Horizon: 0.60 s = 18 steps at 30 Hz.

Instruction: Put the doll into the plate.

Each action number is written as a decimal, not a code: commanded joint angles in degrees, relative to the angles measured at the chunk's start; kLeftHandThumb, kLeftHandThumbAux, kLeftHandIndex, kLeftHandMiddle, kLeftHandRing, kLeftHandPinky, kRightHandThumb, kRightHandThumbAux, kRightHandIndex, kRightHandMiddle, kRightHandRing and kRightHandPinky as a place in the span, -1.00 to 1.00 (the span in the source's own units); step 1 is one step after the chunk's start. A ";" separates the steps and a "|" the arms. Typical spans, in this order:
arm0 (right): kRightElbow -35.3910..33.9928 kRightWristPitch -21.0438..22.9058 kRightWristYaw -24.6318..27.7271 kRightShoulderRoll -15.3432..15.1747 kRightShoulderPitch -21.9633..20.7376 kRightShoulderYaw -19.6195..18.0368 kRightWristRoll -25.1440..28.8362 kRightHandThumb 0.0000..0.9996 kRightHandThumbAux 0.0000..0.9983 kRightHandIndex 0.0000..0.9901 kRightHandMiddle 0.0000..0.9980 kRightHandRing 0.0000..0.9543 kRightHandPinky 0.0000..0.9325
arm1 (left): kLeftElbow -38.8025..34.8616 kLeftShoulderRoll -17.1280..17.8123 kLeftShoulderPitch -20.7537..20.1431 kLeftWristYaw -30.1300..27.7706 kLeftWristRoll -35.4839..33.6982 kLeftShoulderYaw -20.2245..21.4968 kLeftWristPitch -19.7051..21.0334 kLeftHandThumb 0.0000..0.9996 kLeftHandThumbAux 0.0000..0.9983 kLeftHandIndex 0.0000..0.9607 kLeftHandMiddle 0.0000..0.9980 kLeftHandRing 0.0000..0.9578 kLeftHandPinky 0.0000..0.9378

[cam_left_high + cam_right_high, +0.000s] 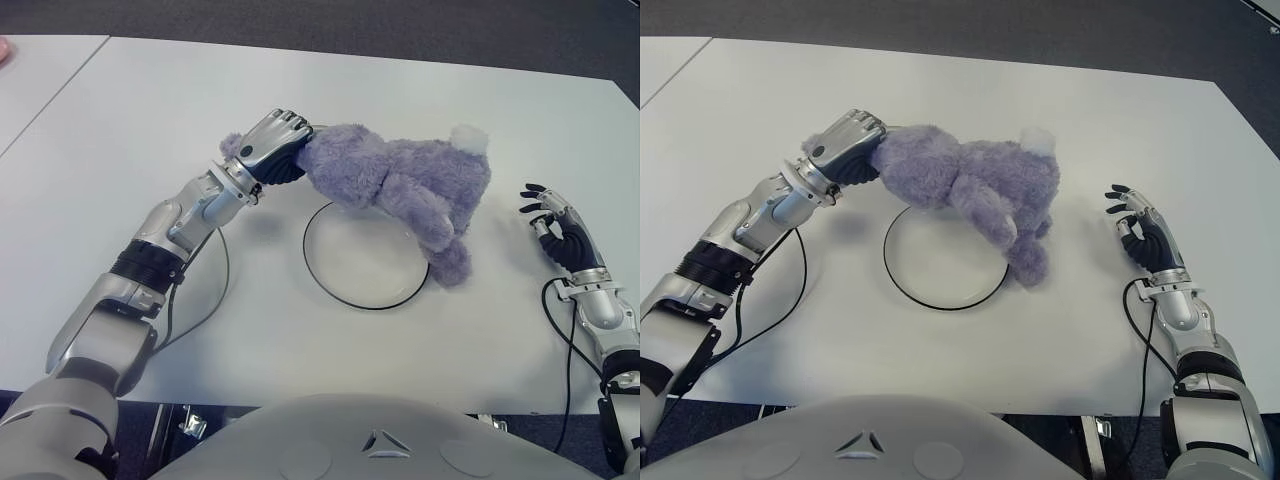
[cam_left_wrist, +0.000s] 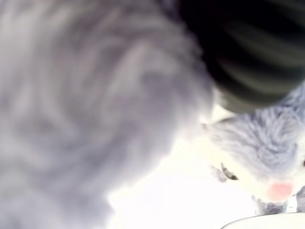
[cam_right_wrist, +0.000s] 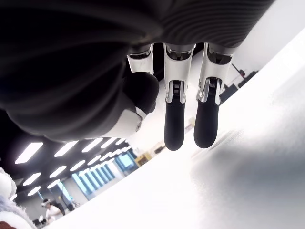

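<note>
Holding purple plush doll by one end, left hand fingers curled in fur, at 10 o'clock of plate. Doll soft, light, floppy, hangs over plate's far rim. Right hand at 3 o'clock, fingers loose, empty.

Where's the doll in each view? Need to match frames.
Left eye: doll at centre, held by the left hand, over the plate's far rim.
Right eye: centre-left.
Left wrist: fills the frame, face lower right.
Right wrist: bottom-left corner.
Shared landmark: white table.
</note>
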 commanded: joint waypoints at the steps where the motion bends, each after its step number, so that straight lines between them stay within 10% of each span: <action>1: 3.72 4.59 1.78 10.49 6.80 4.39 -1.97 1.00 0.49 -0.63 -0.76 -0.36 -0.11 | 1.82 0.53 8.16 14.38 5.92 -0.47 -12.82 0.41 0.42 -0.10 0.56 0.62 0.63; 18: 2.21 4.71 2.15 9.98 7.92 4.41 -1.61 1.00 0.48 -0.64 -0.77 -0.35 -0.11 | 7.44 -2.23 9.11 19.79 8.01 -1.06 -24.24 0.37 0.42 -0.11 0.38 0.45 0.55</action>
